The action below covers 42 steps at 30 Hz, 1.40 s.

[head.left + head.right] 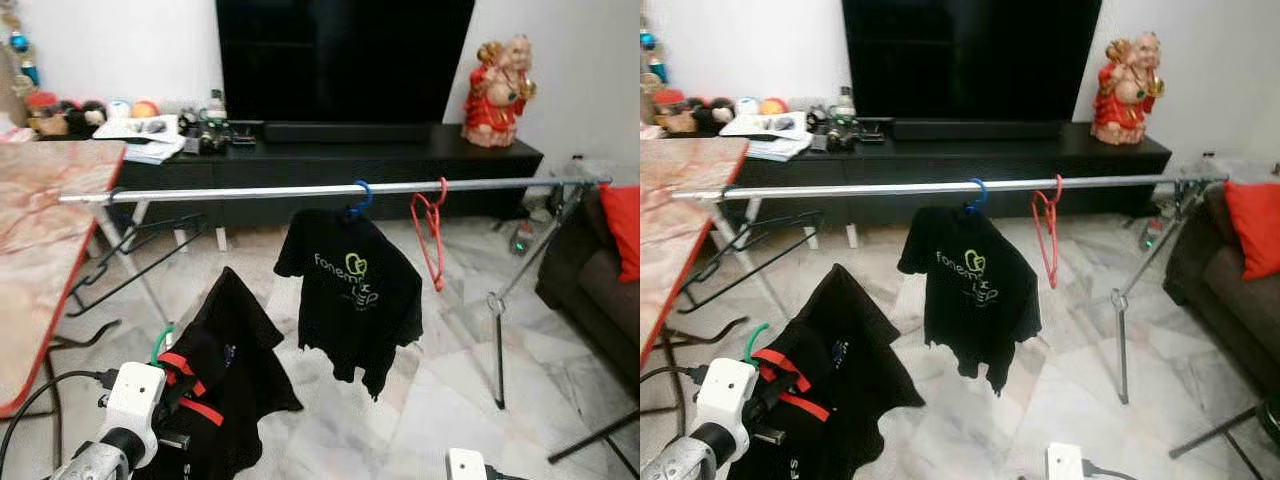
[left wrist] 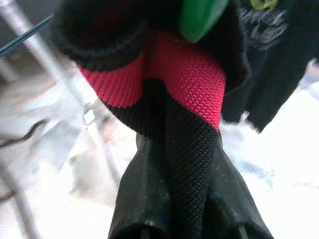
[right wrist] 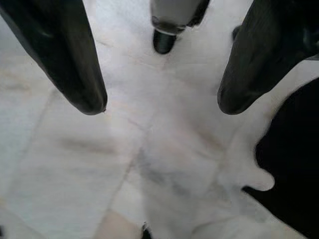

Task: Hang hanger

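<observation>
Evidently the left gripper [image 1: 172, 385], jaws pinching the red-trimmed collar of a black garment on a green plastic hanger [image 1: 161, 345], holds it low at near left, hook uppermost, ready for the silver rail [image 1: 250, 192]. Right gripper [image 3: 159, 107] idles, jaws spread.

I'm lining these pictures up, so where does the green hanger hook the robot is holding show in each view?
Left eye view: green hanger hook low on the left, above the left gripper and its black garment.
Right eye view: low on the left again.
Left wrist view: at the top edge, above the red collar.
Right wrist view: not in it; floor between the open fingers of the right gripper.
Shared landmark: the metal rail.
</observation>
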Tool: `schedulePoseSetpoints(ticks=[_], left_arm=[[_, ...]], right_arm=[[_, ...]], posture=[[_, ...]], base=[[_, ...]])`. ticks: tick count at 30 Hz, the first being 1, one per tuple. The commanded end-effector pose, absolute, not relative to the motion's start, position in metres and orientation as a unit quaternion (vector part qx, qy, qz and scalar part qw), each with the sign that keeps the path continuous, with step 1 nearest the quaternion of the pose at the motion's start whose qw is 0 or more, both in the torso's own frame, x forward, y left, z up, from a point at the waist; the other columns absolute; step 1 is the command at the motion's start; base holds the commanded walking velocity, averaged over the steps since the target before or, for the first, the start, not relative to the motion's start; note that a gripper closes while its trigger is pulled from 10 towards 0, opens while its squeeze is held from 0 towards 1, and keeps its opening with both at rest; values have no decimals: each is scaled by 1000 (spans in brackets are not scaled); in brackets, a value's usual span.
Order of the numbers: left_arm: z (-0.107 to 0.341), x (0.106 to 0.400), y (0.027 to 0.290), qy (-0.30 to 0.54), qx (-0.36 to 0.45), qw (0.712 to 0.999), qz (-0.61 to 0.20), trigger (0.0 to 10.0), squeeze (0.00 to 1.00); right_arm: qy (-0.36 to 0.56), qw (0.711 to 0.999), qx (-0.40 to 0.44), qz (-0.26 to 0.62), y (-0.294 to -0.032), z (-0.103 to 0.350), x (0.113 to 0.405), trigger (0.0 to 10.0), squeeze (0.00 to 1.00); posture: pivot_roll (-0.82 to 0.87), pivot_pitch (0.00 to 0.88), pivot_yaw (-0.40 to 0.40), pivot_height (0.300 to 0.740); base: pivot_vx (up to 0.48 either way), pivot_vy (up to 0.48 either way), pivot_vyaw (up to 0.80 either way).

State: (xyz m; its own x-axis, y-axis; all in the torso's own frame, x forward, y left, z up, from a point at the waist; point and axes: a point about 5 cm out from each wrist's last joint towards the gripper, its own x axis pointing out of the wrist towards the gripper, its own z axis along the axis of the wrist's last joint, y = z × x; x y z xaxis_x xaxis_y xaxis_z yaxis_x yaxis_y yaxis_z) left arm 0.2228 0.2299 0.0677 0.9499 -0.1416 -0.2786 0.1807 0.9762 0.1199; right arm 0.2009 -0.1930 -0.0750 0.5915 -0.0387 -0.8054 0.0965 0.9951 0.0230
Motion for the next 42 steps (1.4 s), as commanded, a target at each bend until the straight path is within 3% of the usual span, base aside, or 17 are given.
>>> schedulePoseSetpoints(ticks=[1,9,16,42], left_arm=[[74,226,229,124,77,985,-88,10000,0],[74,226,228,126,80,984,-94,10000,0],[73,226,227,129,81,983,-103,10000,0],[75,228,221,131,84,980,-123,10000,0]], right_arm=[[457,887,37,-45,-195,-78,195,10000,0],[457,888,30,-40,-195,-78,194,10000,0],[456,888,31,-42,-195,-79,193,10000,0],[454,889,32,-41,-194,-78,194,10000,0]], posture=[[141,0,-25,740],[144,0,-22,740],[142,0,-20,740],[143,0,-18,740]], base=[[-270,0,0],[-268,0,0],[-267,0,712],[-268,0,0]])
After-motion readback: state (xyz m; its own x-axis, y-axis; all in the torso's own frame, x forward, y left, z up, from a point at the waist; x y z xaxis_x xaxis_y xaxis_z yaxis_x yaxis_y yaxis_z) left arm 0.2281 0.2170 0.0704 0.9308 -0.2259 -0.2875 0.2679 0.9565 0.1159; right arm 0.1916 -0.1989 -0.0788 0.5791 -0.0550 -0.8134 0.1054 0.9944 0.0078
